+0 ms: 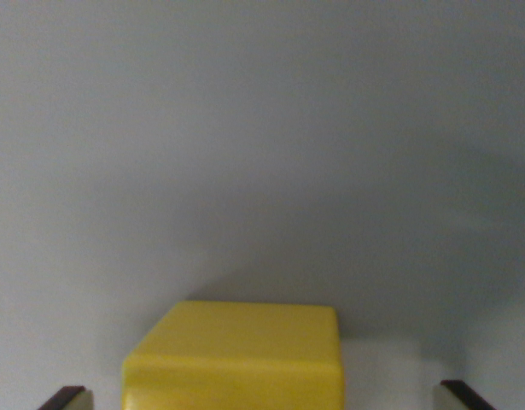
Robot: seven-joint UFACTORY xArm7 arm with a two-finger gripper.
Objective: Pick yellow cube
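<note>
The yellow cube (236,357) fills the bottom centre of the wrist view, resting on a plain grey surface (262,154). It is blurred from closeness, and its lower part is cut off by the frame edge. My gripper (266,398) is open. One dark fingertip (64,398) shows at the lower left corner and the other fingertip (465,396) at the lower right. The cube lies between them, nearer the left finger. A gap shows on each side, so neither finger touches it.
Only the bare grey surface surrounds the cube, with a soft shadow (399,282) behind and to the wrist view's right of it.
</note>
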